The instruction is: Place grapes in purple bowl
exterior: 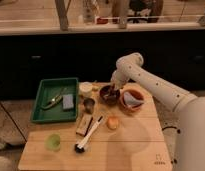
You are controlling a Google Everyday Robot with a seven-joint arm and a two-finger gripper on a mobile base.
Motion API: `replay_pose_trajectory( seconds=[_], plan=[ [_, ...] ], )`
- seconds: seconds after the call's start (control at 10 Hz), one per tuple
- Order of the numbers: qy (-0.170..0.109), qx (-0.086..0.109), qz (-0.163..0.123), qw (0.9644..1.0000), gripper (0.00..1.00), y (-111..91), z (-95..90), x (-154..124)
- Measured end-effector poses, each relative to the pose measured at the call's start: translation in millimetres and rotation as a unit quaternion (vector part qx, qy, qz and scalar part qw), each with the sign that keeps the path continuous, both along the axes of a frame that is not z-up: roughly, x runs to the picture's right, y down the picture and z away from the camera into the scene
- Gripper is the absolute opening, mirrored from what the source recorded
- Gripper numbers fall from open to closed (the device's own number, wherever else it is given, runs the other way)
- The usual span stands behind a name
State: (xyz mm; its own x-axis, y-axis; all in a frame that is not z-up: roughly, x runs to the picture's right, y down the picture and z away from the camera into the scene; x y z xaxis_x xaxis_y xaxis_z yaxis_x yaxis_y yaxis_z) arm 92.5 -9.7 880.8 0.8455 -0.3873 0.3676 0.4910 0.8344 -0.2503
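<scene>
Gripper (111,90) above purple bowl (105,99), rear of table (131,145), just beside orange-red bowl (132,98). Placement suits release into bowl. Grip state and grapes: cannot tell.

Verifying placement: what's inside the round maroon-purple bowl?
The robot's gripper is over the round maroon-purple bowl, whose inside looks dark. Anything lying beneath the gripper is covered.

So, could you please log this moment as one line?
gripper: at purple bowl | grapes: not discernible | orange-red bowl: beside purple bowl
</scene>
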Motion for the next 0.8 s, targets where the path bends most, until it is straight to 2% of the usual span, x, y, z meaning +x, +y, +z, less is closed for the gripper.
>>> replay_pose_trajectory(
  seconds=[0.7,0.8],
  plan=[
    [-0.003,-0.008,-0.014,0.9999,0.78,2.6,2.4,-7.4],
    [-0.003,-0.008,-0.015,0.9999,0.8,2.7,2.6,-7.3]
  ],
)
